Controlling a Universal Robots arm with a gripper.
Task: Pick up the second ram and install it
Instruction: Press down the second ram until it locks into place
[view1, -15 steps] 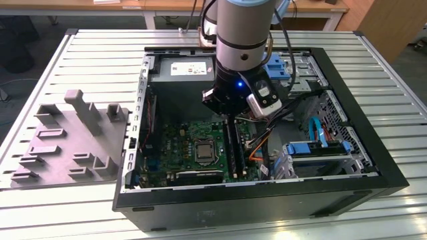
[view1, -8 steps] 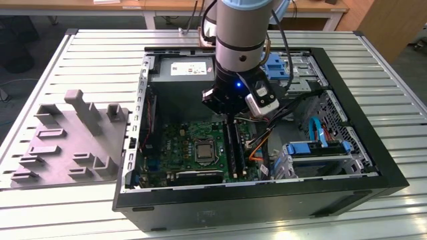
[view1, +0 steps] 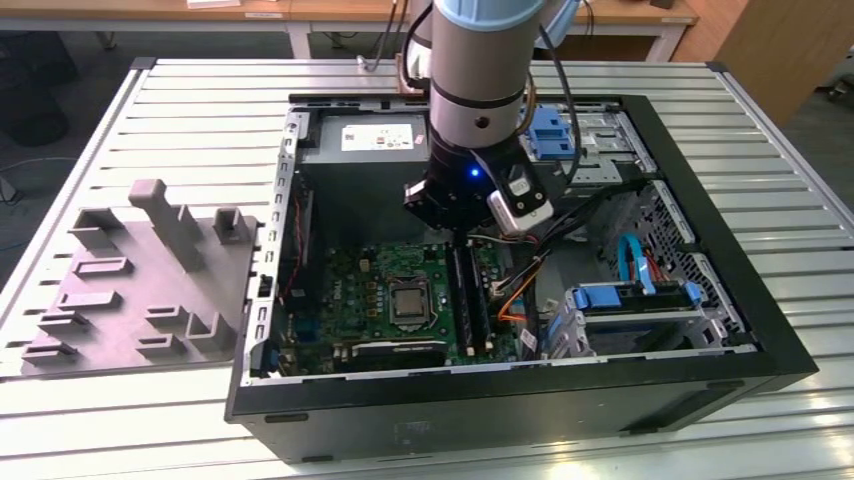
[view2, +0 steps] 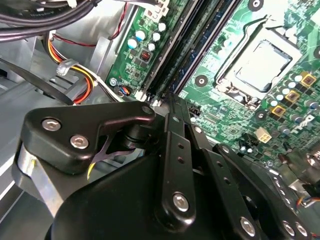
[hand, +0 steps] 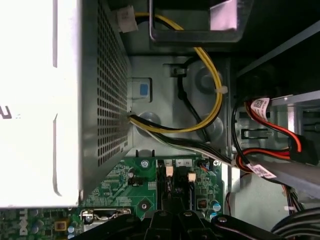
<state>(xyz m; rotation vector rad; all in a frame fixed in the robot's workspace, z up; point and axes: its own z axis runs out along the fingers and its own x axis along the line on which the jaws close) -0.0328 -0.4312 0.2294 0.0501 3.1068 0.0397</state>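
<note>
End effector (view1: 461, 232) inside computer case (view1: 747, 330), above motherboard (view1: 387, 270); cables (view1: 527, 285) beside.

The second ram (view2: 200, 55) stands edgewise, seated along the motherboard slot (view2: 172, 55).

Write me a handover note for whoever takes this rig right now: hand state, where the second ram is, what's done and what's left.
Hand: down inside the open case, its tip at the end of the memory slots on the motherboard. It is shut, holding nothing.
Second ram: a blue stick lies along the slots, running away from the hand's tip in the second wrist view. That is likely it.
Done: the ram is off the gray fixture at the exterior view's left and at the slots.
Left: confirm it is fully seated. The pictures do not settle that.
</note>
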